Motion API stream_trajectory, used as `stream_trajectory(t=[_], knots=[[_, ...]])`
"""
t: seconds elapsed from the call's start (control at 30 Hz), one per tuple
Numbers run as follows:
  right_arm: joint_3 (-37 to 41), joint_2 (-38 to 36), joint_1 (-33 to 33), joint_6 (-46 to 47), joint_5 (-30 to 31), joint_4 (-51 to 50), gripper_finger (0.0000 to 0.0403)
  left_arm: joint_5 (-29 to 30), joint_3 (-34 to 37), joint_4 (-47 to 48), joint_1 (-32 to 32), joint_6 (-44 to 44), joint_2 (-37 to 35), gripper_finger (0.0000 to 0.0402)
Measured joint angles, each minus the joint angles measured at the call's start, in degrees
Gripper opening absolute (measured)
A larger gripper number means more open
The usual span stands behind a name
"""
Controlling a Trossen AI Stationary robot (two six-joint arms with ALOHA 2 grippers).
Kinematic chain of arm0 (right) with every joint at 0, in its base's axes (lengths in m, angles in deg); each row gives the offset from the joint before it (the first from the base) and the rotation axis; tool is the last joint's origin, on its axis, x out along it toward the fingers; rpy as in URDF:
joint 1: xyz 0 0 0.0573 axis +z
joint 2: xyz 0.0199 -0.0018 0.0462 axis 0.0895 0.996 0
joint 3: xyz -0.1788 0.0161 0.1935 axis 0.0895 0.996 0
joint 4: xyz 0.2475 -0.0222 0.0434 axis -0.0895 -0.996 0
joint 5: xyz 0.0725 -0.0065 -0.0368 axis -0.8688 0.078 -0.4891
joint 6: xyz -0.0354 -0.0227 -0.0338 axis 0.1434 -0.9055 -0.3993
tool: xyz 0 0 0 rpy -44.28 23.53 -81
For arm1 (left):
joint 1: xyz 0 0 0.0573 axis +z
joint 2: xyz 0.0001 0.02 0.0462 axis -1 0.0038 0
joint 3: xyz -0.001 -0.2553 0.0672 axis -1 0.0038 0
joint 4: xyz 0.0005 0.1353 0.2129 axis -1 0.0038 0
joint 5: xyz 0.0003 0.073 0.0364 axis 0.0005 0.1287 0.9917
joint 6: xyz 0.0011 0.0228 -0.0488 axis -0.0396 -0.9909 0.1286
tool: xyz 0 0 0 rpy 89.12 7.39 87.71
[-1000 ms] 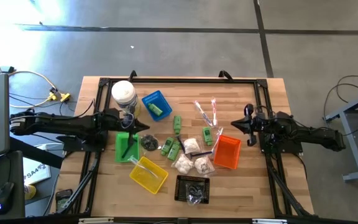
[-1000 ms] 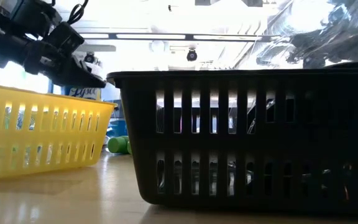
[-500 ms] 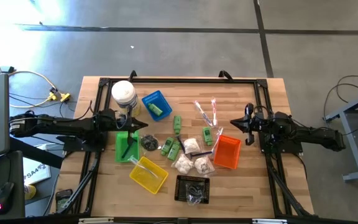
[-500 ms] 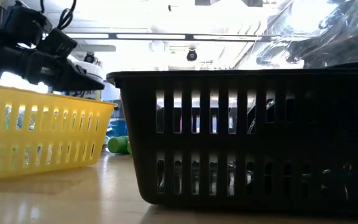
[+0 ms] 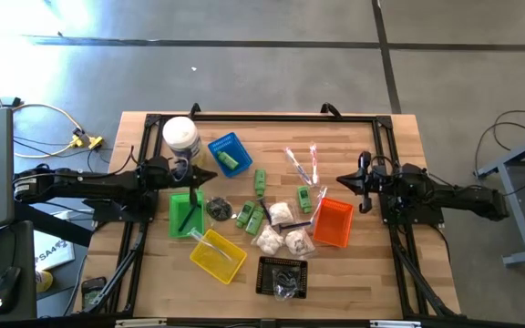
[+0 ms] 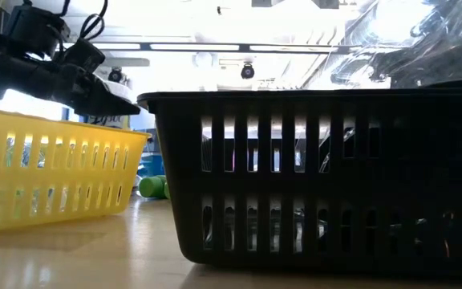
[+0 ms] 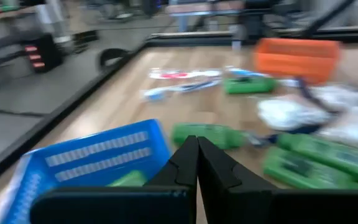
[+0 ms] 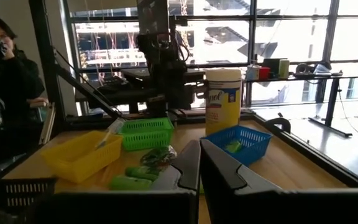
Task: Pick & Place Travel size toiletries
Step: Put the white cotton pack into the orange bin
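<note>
The toiletries lie mid-table in the high view: green bottles (image 5: 259, 180) (image 5: 251, 216) (image 5: 304, 198), white puffy packets (image 5: 269, 239) (image 5: 281, 211), clear-wrapped sticks (image 5: 301, 164) and grey bits (image 5: 218, 208). A black comb (image 5: 188, 214) lies in the green basket (image 5: 183, 202), and one green bottle (image 5: 231, 160) in the blue basket (image 5: 223, 146). My left gripper (image 5: 211, 175) (image 7: 197, 146) (image 6: 128, 103) is shut and empty, hovering between the green and blue baskets. My right gripper (image 5: 340, 179) (image 8: 199, 149) is shut and empty, above the table near the orange basket (image 5: 334, 223).
A big white jar with a yellow label (image 5: 180, 137) stands at the far left, beside the blue basket. A yellow basket (image 5: 217, 255) and a black basket (image 5: 283, 276) sit near the near edge. A dark frame (image 5: 262, 118) borders the table. A person (image 8: 8, 74) stands beyond the table.
My left gripper has drifted a little toward the table's far edge, from over the green basket toward the blue one, staying shut. The toiletries and the right arm have kept still.
</note>
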Motion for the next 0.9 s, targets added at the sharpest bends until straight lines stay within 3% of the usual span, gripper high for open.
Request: stream_trajectory(t=[0.27,0.4,0.53,0.73,0.9], knots=[[-0.1,3.9,0.0,2.1,1.3,8.6,0.0004,0.7,-0.1,-0.3,0.0,3.0,0.0,0.0],[-2.8,9.9,0.0,6.0,3.3,5.9,0.0004,0.7,-0.2,-2.3,0.0,3.0,0.0,0.0],[-8.3,21.6,0.2,7.7,4.0,1.2,0.0004,0.6,-0.2,-2.8,0.0,3.0,0.0,0.0],[-21.9,45.2,0.2,8.0,5.6,-6.9,0.0007,0.5,-0.2,-2.9,0.0,3.0,0.0,0.0],[-35.2,62.2,0.2,1.5,4.4,-18.9,0.0053,0.5,-0.2,-4.6,0.0,3.0,0.0,0.0]])
